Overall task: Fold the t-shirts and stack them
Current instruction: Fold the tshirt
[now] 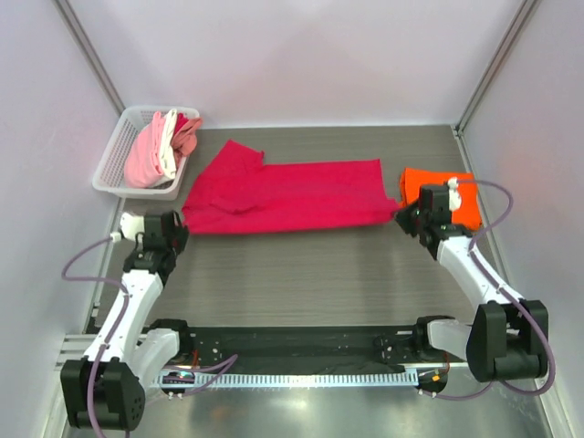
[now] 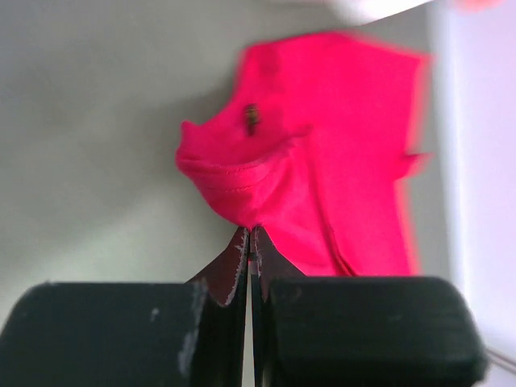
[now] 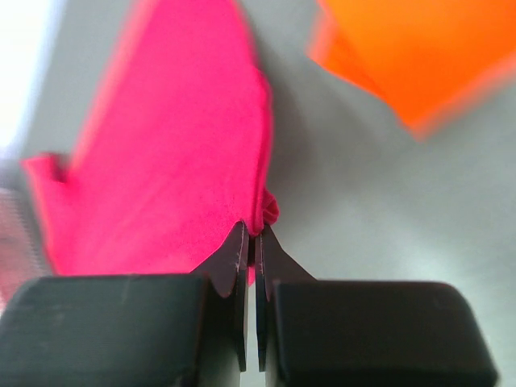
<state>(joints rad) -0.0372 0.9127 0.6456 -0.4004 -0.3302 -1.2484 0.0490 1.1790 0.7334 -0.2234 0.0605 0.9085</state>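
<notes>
Held up by its near edge above the middle of the bench (image 1: 310,274), a crimson t-shirt (image 1: 283,196), long axis running left to right, parallel to the near edge. Collar end with its dark neck label (image 2: 251,118) pointing left, hem end pointing right; one sleeve sticking out toward the far left corner.

Pinched at the left end by the left pincer (image 1: 180,222), tips pressed together on a bunched fold at the collar edge. Pinched at the right near corner by the right pincer (image 1: 402,215), tips likewise together on a small wad of crimson cloth.

Just beyond the right end, a folded orange t-shirt (image 1: 452,196), flat on the bench, close to the crimson hem. At the far left corner, a white basket (image 1: 111,169) holding a pink t-shirt (image 1: 144,157) and a white t-shirt (image 1: 168,151), bunched together, near the protruding sleeve.
</notes>
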